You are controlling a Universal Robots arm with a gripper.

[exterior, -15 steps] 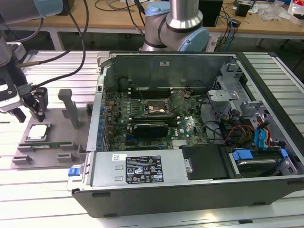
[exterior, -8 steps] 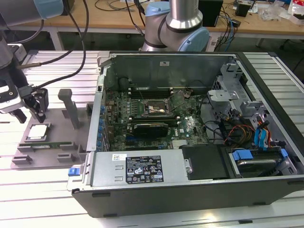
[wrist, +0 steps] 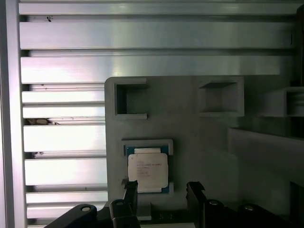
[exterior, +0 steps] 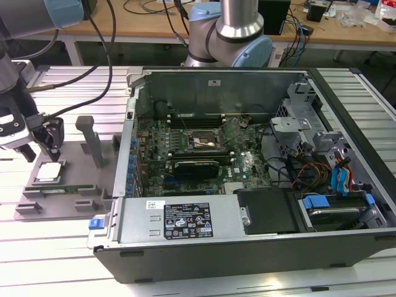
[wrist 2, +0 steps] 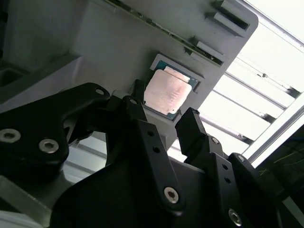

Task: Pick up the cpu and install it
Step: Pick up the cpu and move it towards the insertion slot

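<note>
while pincer [exterior: 41,153] hangs spread over cpu [wrist: 147,172], upright post [exterior: 94,141] nearby.

Small flat square cpu [wrist: 147,172] with a silver-grey metal top, parked in its holder, black metal gripper [wrist: 162,195] right by it

So the cpu lies flat in a shallow framed recess of a matte grey plastic fixture plate [wrist: 185,128], with a thin green rim peeking out round its pale top. The gripper's two black fingers [wrist: 130,194] are spread wider than the cpu, tips sitting near one edge of it, not pinching anything. Two rectangular pockets [wrist: 129,99] are sunk into the plate beyond the cpu, and a raised grey block [wrist: 266,152] stands off to one side. The plate rests on a ribbed silver aluminium table [wrist: 66,137].
</note>
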